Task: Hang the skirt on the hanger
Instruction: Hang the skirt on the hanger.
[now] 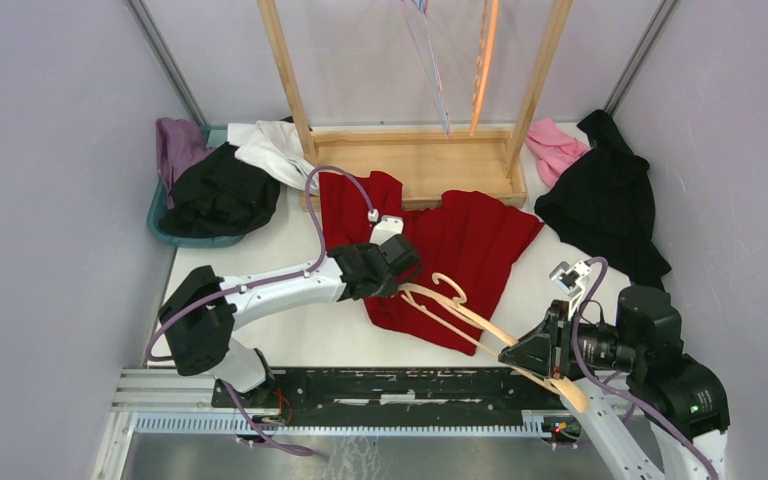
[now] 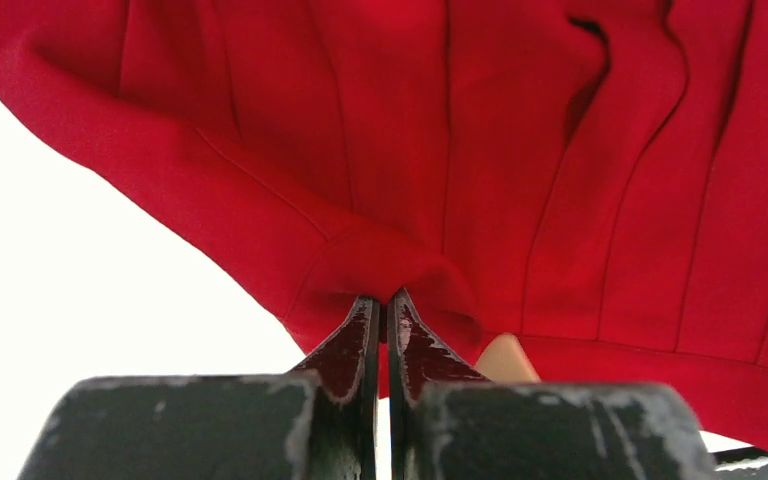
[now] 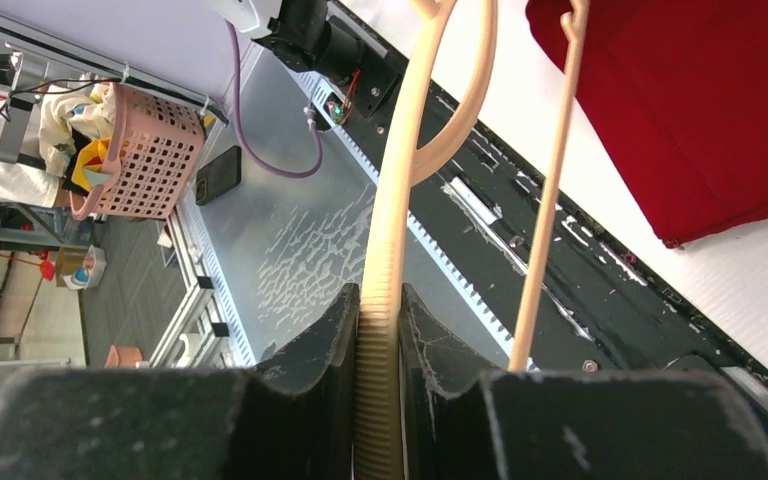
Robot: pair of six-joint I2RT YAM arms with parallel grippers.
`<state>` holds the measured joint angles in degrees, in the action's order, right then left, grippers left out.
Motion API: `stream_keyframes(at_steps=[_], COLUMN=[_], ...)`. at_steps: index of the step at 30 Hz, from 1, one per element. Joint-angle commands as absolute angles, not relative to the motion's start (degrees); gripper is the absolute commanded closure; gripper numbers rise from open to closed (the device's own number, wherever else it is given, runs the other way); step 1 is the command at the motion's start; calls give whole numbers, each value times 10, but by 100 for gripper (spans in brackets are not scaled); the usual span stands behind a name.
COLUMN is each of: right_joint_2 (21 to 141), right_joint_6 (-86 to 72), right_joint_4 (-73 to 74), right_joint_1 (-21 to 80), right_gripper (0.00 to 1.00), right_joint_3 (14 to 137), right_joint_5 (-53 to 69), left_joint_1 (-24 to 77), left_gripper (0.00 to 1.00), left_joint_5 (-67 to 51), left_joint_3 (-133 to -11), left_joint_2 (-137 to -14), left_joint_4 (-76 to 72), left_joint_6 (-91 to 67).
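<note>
A red pleated skirt (image 1: 460, 250) lies spread on the white table in front of the wooden rack. My left gripper (image 1: 407, 268) is shut on the skirt's waistband edge (image 2: 380, 270) at its near left side. A beige plastic hanger (image 1: 465, 318) lies tilted over the skirt's near corner, its hook toward the left gripper. My right gripper (image 1: 532, 352) is shut on the hanger's ribbed shoulder (image 3: 381, 300); the hanger's lower bar (image 3: 545, 190) runs beside it. A bit of the hanger (image 2: 505, 358) shows over the skirt in the left wrist view.
A wooden rack (image 1: 415, 160) with hanging hangers stands at the back. A teal bin (image 1: 175, 225) with black, purple and white clothes is at back left. A black garment (image 1: 600, 205) and a pink one (image 1: 555, 145) lie at back right. A black rail (image 1: 400, 385) runs along the near edge.
</note>
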<state>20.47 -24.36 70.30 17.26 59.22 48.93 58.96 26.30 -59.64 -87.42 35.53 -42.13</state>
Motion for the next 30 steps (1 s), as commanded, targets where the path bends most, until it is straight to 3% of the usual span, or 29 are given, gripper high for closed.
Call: stream_keyframes(at_steps=[1, 30], right_joint_2=[199, 166], right_joint_6=[-251, -337], right_joint_4=[659, 663], right_joint_1=[176, 169], right_gripper=[99, 99], right_joint_3=[579, 565], right_joint_5=[513, 554], left_joint_1=[576, 515], left_gripper=[97, 97], left_joint_5=[255, 203], left_joint_3=[-638, -683], left_joint_2=[-878, -860], left_joint_4=[334, 304], left_joint_6=[-385, -342])
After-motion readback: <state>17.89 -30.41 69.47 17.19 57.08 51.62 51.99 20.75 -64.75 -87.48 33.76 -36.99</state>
